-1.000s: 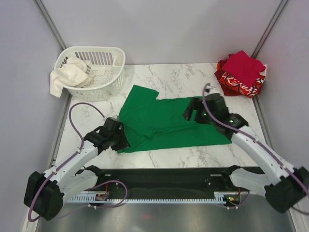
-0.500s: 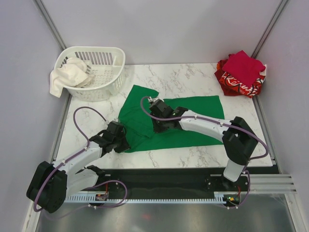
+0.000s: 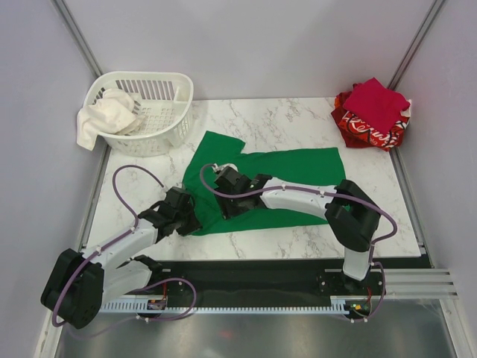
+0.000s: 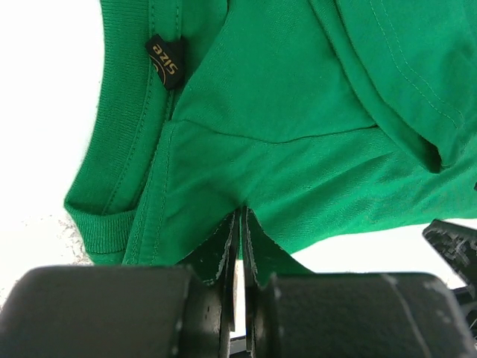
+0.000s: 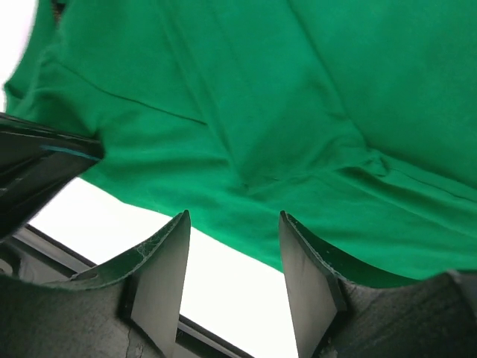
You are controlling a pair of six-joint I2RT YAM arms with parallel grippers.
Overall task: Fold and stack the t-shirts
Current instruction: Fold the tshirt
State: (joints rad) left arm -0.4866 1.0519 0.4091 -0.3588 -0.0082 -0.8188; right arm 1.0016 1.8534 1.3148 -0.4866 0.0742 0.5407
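**Fig. 1. Green t-shirt pinched at its near-left edge; 2 shirts stacked at the far right**

The jaws of the left gripper are seen pressed almost together, with an edge of the green t-shirt nipped between them. The grip is close to the neckband, where a black size label is shown. The jaws of the right gripper are held apart with nothing between them. They are poised just over the shirt's near hem, beside the left gripper, and bare counter is visible through the gap. The green t-shirt is laid across the middle of the counter, partly folded, with 1 sleeve pointing towards the far left. The right arm is stretched leftwards along the shirt's near edge. At the far right corner, the crimson t-shirt is placed folded on top of the red t-shirt with white print. At the far left corner a white slatted basket is set, with a white cloth draped over its left rim.
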